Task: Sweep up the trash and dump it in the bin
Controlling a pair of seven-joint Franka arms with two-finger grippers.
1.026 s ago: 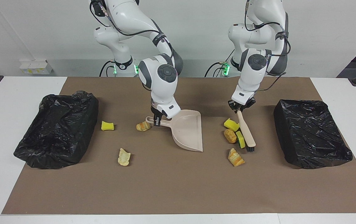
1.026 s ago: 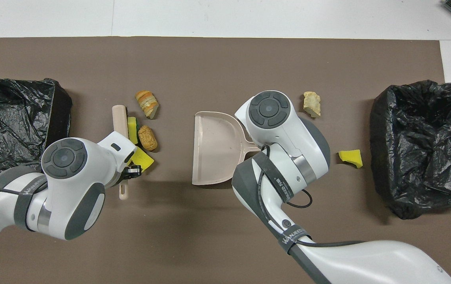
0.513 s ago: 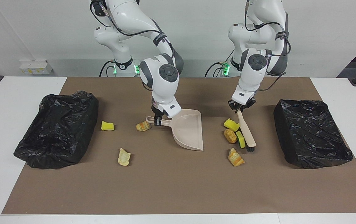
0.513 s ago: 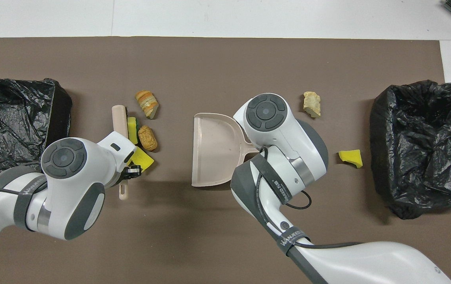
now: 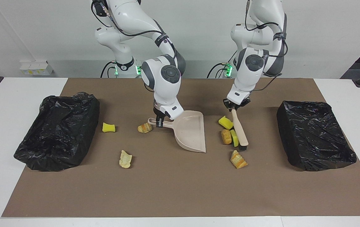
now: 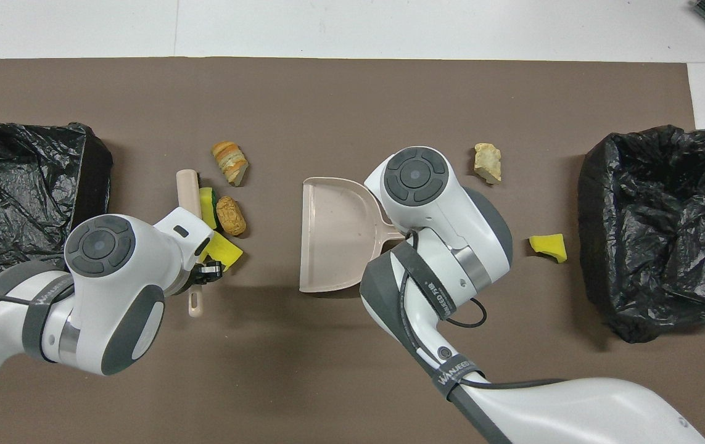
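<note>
My right gripper (image 5: 158,122) is shut on the handle of the empty beige dustpan (image 5: 190,132), which rests on the mat with its mouth toward the left arm's end. My left gripper (image 5: 233,108) is shut on the handle of the brush (image 5: 240,134), whose bristles touch the mat. A yellow sponge (image 5: 225,122), a bread lump (image 5: 226,136) and a green-backed sponge (image 5: 234,137) lie against the brush on the dustpan's side. Another bread piece (image 5: 238,159) lies farther out. A bread lump (image 5: 144,127), a yellow sponge (image 5: 108,127) and a pale lump (image 5: 125,159) lie toward the right arm's end.
A black-bagged bin (image 5: 315,135) stands at the left arm's end of the brown mat, and another bin (image 5: 57,129) at the right arm's end. In the overhead view the right arm hides the lump beside the dustpan (image 6: 333,234) handle.
My left gripper has moved the brush toward the dustpan, pushing the two sponges and the bread lump along with it. The dustpan and the right gripper have hardly moved.
</note>
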